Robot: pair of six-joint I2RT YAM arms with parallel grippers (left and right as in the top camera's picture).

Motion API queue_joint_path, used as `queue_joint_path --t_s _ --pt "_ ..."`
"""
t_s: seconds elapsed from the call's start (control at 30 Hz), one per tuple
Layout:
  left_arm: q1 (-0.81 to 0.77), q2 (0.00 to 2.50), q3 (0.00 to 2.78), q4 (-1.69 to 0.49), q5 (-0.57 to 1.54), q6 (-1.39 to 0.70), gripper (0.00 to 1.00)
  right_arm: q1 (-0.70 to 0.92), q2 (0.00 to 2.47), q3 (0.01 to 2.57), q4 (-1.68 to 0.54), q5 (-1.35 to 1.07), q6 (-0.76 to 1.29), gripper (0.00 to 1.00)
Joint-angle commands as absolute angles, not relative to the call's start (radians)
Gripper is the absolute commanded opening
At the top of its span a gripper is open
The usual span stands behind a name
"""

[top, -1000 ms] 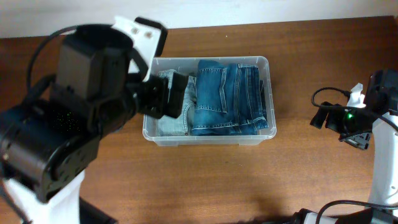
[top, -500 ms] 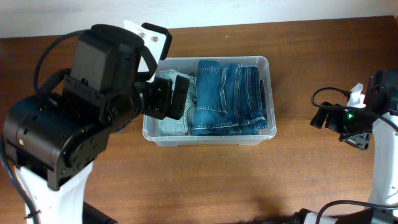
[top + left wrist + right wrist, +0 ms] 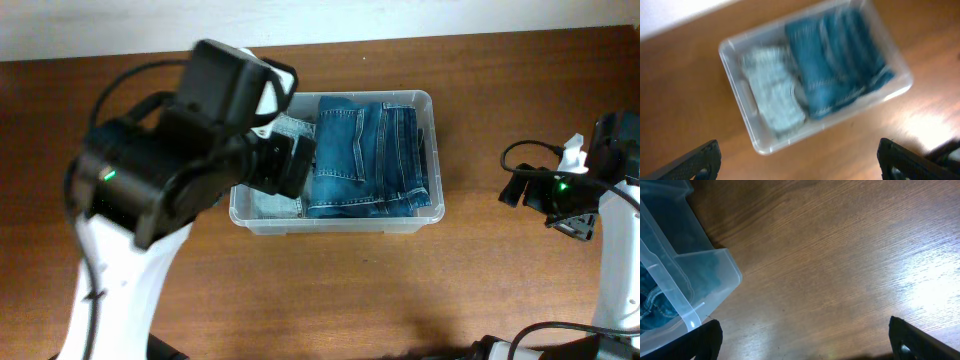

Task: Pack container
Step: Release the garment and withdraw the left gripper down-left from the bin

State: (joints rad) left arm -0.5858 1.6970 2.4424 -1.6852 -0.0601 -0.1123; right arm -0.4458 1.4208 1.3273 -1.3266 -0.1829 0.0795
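Container (image 3: 340, 225) upright, long axis left-right

Overhead looks down at a slant, far enough back to take in the table (image 3: 450, 300), container (image 3: 340, 226) mid-frame. Left wrist view peers down from high up, blurred, with the whole container inside it. Right wrist view is closer to the table, catching just one container corner at its left edge
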Motion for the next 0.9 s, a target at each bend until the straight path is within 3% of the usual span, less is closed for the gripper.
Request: queue_joint_path --t_s 0.0,0.37,0.57,0.87 --pt "-0.581 1.653 2.280 -1.676 -0.067 -0.073 0.99 -0.452 1.422 1.327 -1.326 -0.180 0.086 0.98" --pt "-0.576 1.269 1.628 -1.222 -0.068 -0.005 0.99 -0.452 1.422 1.327 -1.326 -0.180 0.086 0.98" --pt "-0.438 0.927 1.160 -0.969 0.001 -0.006 0.99 -0.452 1.422 1.327 -1.326 -0.180 0.086 0.98" --pt "-0.286 0.505 0.677 -0.641 0.014 -0.006 0.99 -0.452 1.422 1.327 -1.326 -0.180 0.086 0.99"
